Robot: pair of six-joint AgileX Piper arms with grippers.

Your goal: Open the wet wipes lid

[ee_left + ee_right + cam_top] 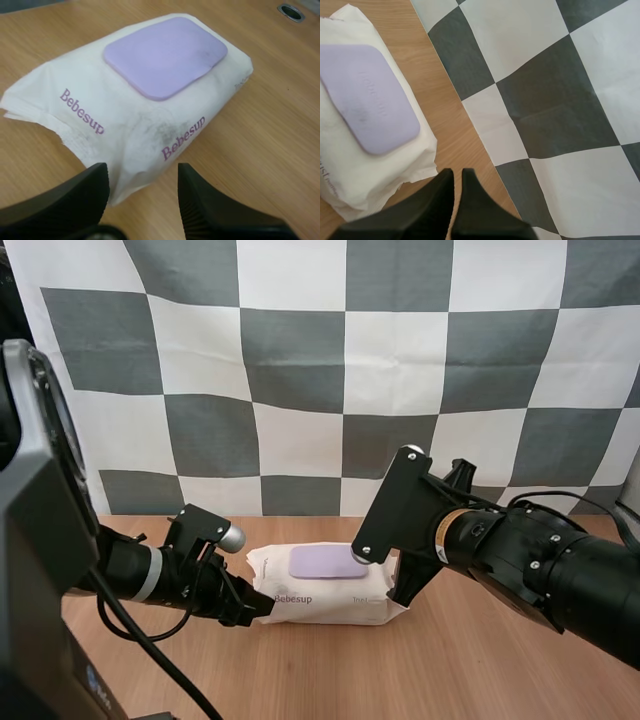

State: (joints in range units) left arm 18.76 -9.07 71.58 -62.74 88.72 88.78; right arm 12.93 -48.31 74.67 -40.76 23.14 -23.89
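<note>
Here the wet wipes pack point(325, 590) lies flat on the table point(450, 670), its lilac lid point(320, 562) closed. My left gripper point(142, 172) is released, its 2 fingers apart at the pack's left end. My right gripper point(457, 175) is clenched on nothing beside the right end.

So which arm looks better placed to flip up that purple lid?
Probably the right. The right gripper, shut, sits at the pack's end close beside the lid. The left gripper stands open at the opposite end, a pack corner between its fingers, better suited to hold it steady.
</note>
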